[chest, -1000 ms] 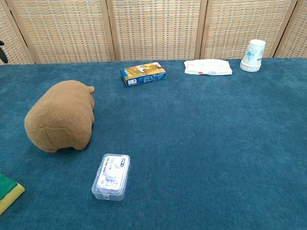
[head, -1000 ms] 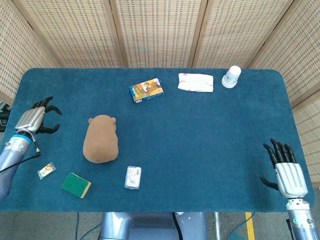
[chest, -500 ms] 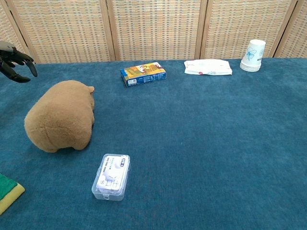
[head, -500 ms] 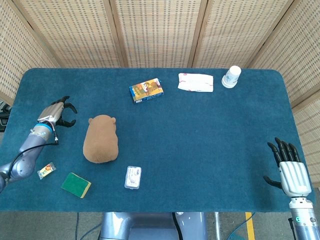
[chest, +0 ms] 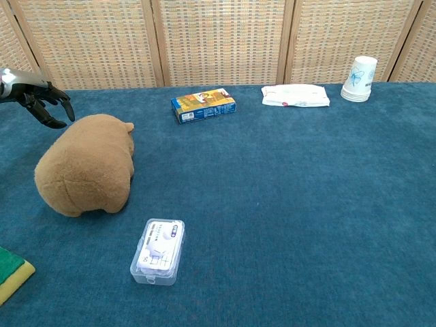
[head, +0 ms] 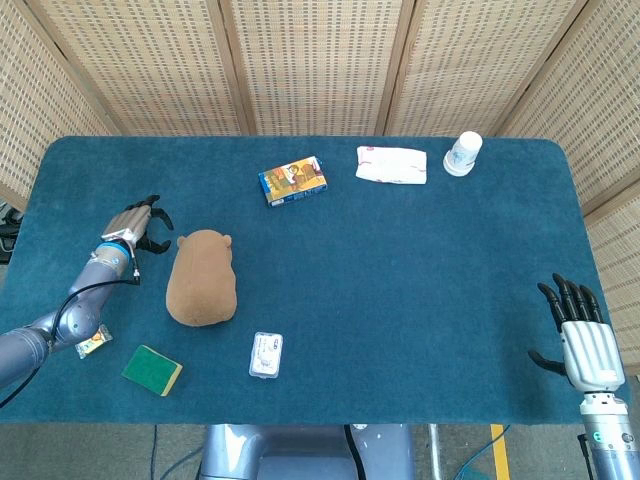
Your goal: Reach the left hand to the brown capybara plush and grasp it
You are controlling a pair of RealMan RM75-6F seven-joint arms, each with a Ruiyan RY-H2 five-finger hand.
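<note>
At the left part of the table (head: 400, 300), the left hand (head: 139, 222) hovers with fingers spread and holds nothing — it is just beside the brown capybara plush (head: 201, 279), at about ten o'clock from it, not touching. The plush lies on the blue cloth. The right hand (head: 580, 335) rests at the table's four o'clock edge — fingers apart, empty.

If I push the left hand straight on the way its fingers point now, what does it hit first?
Probably the brown capybara plush: the left hand, open, points toward its head end with bare blue tablecloth between. Height is unclear; it may skim over.
</note>
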